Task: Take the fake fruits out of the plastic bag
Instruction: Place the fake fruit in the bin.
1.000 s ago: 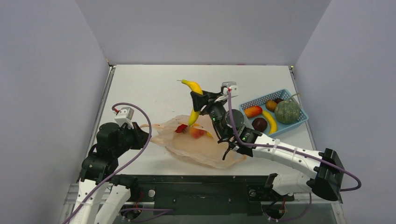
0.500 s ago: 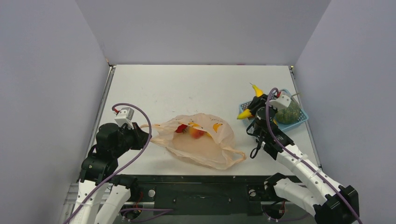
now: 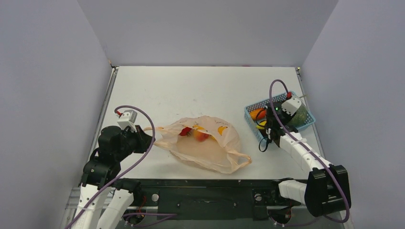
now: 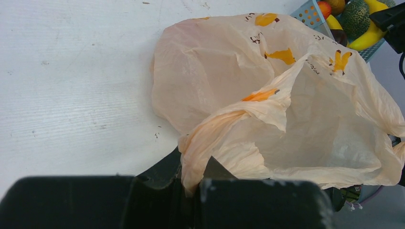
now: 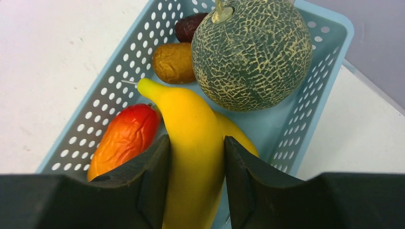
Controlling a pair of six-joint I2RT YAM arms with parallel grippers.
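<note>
1. The right gripper point(image 5: 195, 148) clamps the banana point(image 5: 188, 114) above the blue basket point(image 5: 329, 33); lower it beside the melon point(image 5: 253, 52), then release.
2. The left gripper point(image 4: 193, 183), pinched shut on the plastic bag point(image 4: 248, 86), should hold its mouth open on the desk point(image 3: 191, 86); red fruits point(image 3: 200, 136) lie inside.

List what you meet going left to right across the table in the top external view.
left gripper → plastic bag → blue basket. The fruits and the right gripper overlap the bag or the basket, so they are left out.
</note>
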